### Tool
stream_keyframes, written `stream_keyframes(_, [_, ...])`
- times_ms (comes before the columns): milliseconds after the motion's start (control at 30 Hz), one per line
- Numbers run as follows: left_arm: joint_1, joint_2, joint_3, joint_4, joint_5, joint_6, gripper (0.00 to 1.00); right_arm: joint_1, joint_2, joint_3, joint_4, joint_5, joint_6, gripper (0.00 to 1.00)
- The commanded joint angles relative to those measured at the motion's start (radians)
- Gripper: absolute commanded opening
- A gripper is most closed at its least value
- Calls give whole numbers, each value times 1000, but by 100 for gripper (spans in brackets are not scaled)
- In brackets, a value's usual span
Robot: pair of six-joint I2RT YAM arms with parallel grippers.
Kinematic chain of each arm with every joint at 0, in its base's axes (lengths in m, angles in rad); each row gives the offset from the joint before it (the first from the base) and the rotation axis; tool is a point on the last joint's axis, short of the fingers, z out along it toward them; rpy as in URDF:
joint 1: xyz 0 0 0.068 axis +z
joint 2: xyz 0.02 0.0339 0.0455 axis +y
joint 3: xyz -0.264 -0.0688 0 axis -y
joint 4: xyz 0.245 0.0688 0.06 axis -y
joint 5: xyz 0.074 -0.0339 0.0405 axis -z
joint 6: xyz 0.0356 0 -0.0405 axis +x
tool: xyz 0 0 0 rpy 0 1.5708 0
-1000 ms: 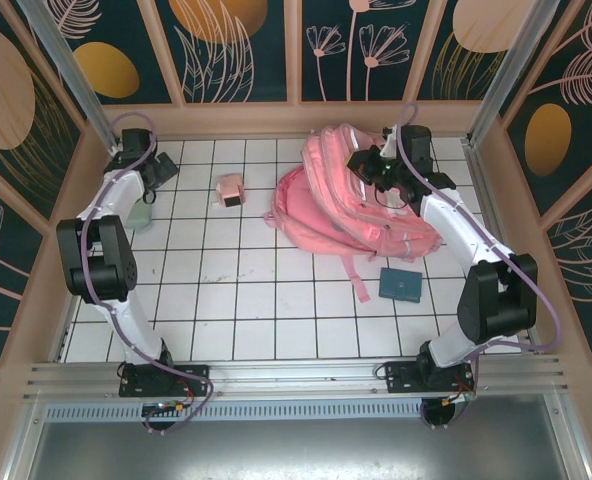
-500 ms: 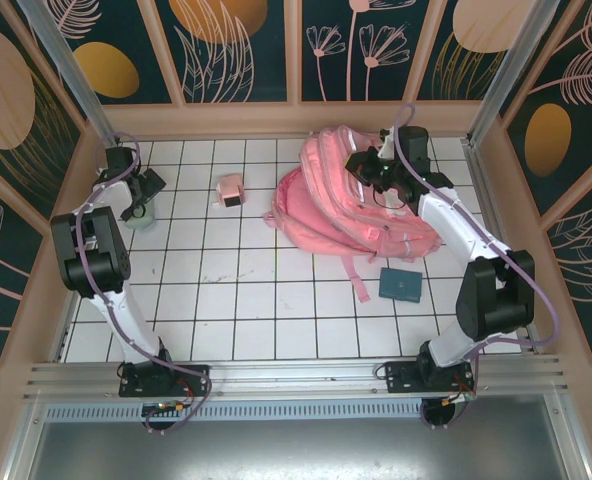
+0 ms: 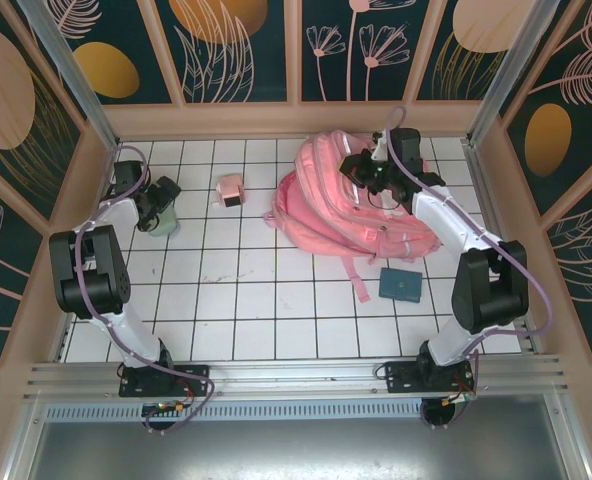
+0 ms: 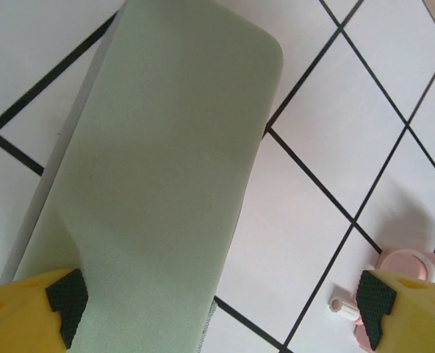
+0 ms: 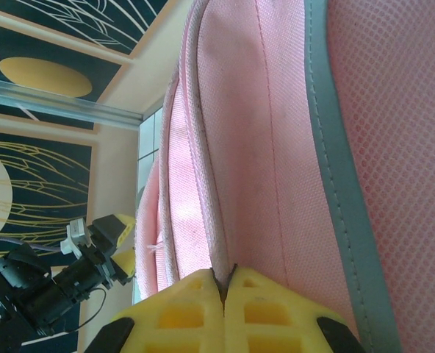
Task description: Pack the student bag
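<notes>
Student bag (image 3: 326, 215) was lying slumped at the far right of the desk (image 3: 246, 300), up near the back wall, easily the biggest thing out there. Right hand (image 5: 223, 294) had its fingers pressed fully together on the upper part of it. From the wrist view, a ridge of pink fabric along the zip line ran straight into the join, so I'd say it was pinched on that edge rather than on nothing. Couldn't tell if a zip pull was in there or just cloth.

Left hand (image 4: 217, 309) was way over on the far left, spread wide above a pale green flat case (image 4: 159, 169). The case sat off-centre, closer to one pad, and wasn't gripped yet. A little pink gadget (image 3: 231, 189) sat between the two arms. A dark teal flat thing (image 3: 401, 284) lay just beside the bag's near edge, by a loose strap (image 3: 359, 285).

Handling-wise, my guess is the bag's soft, floppy and fairly light. It'll sag wherever you lift it, and the opening will want to collapse. The mesh panel (image 5: 394, 147) looked grabby, not slippery. Best hold is probably a seam, the zip edge or a strap, anything that bunches thin enough for the fingers. Nothing fragile, though a thin pinch could slip out under the bag's own drag.
</notes>
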Motion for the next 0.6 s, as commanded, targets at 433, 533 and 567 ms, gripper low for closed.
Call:
stream_keyframes(433, [1, 116, 187, -248, -280, 284, 99, 14, -3, 22, 91, -64, -13, 0])
stream_keyframes(533, [0, 151, 193, -237, -272, 306, 99, 13, 1, 28, 88, -65, -17, 0])
stream_keyframes(567, [0, 157, 191, -228, -267, 310, 98, 11, 2, 31, 85, -66, -19, 0])
